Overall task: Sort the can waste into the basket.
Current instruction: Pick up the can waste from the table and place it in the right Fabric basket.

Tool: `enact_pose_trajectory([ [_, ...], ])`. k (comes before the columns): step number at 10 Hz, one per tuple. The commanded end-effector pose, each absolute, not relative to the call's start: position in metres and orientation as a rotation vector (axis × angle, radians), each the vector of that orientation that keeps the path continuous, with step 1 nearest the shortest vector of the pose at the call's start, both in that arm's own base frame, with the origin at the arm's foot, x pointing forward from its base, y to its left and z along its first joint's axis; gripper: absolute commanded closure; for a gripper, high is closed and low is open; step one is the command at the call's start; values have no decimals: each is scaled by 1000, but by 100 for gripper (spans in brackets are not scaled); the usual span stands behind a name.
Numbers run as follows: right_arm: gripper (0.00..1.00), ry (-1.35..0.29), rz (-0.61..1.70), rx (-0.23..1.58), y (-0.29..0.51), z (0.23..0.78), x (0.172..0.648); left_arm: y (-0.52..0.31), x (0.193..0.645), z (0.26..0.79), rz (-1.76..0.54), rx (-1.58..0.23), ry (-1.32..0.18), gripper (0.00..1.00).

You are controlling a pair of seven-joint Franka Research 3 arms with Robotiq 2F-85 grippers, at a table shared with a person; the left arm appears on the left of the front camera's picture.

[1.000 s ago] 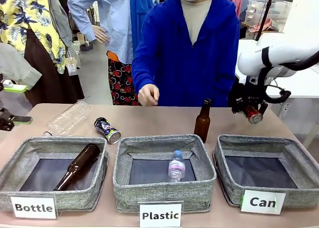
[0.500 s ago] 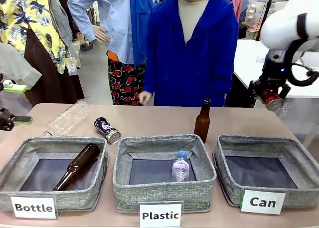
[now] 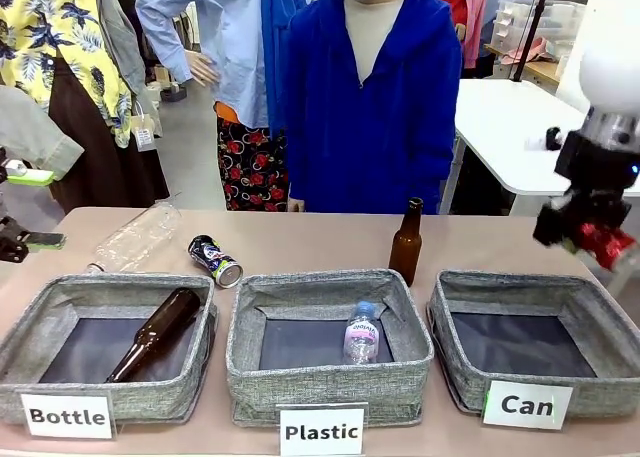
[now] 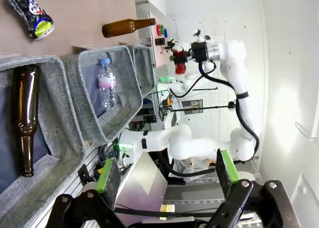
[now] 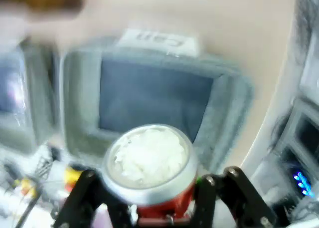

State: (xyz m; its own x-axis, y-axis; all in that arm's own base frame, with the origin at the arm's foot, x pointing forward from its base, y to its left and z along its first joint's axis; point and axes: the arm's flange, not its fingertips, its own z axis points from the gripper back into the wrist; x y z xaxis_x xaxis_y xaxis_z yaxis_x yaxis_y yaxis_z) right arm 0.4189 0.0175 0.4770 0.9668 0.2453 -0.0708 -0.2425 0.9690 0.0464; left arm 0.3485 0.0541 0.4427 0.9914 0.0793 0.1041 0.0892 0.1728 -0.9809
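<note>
Table (image 3: 320, 239): tan top, long edges near and far.

1. Bottle basket (image 3: 60, 295): grey fabric, near edge, left end; white sign (image 3: 67, 415) at its near wall.
2. Plastic basket (image 3: 330, 377): same make, near edge, middle, just beside item 1; Plastic sign (image 3: 321, 432) in front.
3. Can basket (image 3: 590, 397): same make, near edge, right end; Can sign (image 3: 527, 405) in front.
4. Clear bottle (image 3: 137, 237): lying down, far left, behind item 1.
5. Dark can (image 3: 215, 260): on its side, near item 4, behind the gap between items 1 and 2.
6. Brown bottle (image 3: 406, 243): upright, just behind item 2's far right corner.
</note>
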Motion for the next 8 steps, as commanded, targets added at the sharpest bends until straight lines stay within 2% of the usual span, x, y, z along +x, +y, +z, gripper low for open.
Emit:
enact_pose_trajectory([
  [1,100,68,684,55,17,464,374,54,346,444,-11,-1400,-145,0],
  [2,100,83,863,34,17,457,363,54,346,444,-11,-1400,-145,0],
  [3,100,174,1104,55,11,455,358,54,346,444,-11,-1400,-145,0],
  [5,100,213,1178,162,7,456,365,54,346,444,-11,-1400,-145,0],
  [6,77,189,1181,180,7,457,368,54,346,444,-11,-1400,-145,0],
  [7,42,151,1195,157,9,455,367,54,346,444,-11,-1400,-145,0],
  [8,18,141,1180,146,9,453,367,54,346,444,-11,-1400,-145,0],
])
